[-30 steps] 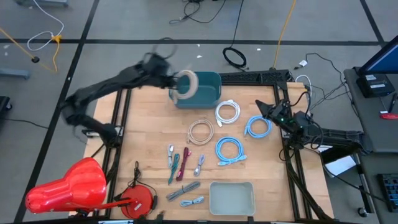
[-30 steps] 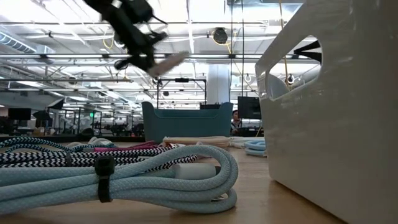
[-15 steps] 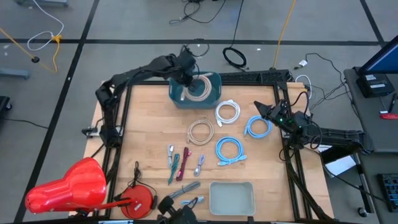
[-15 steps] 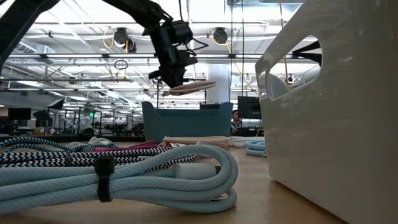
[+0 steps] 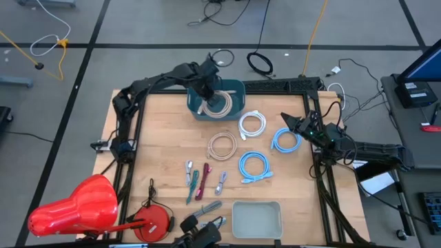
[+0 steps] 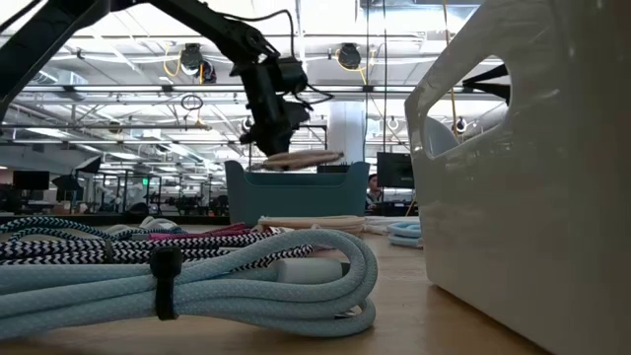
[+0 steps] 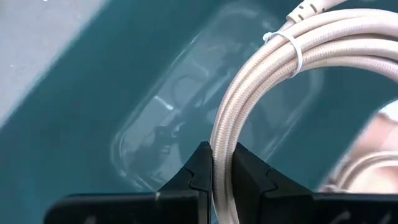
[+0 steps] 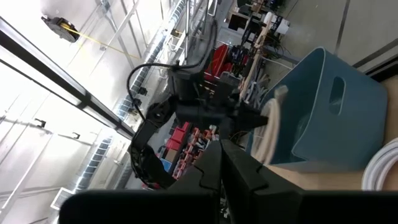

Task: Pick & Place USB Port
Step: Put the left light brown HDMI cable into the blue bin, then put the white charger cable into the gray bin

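A beige coiled cable (image 5: 219, 105) tied with a white zip tie (image 7: 283, 46) hangs from my left gripper (image 5: 207, 93) over the open teal bin (image 5: 236, 88) at the table's far edge. In the low view the coil (image 6: 298, 156) lies almost level just above the bin's rim (image 6: 296, 168). The left wrist view looks down past the coil (image 7: 261, 81) into the bin's floor (image 7: 155, 124). My right gripper (image 5: 288, 118) waits shut at the table's right side, beside a light blue coil (image 5: 284, 140). My left gripper (image 7: 222, 158) pinches the coil's bundled strands (image 7: 222, 134) between its two fingers, on the side of the loop near the zip tie. The fingers come from above, pointing down and lying across the strands. The coil is lifted clear, held nearly level over the bin's opening.
On the table lie a white coil (image 5: 252, 125), a second beige coil (image 5: 222, 145), a blue coil (image 5: 253, 167) and several short cables (image 5: 196, 180). A pale bin (image 5: 256, 219) stands at the near edge. A red object (image 5: 76, 207) and a red reel (image 5: 155, 220) sit near-left.
My left arm has shifted a little over the teal bin, carrying the beige coil, then come down. The coil, tilted a second ago, now lies about level and lower, just over the bin's opening. The gripper has stayed shut on it.
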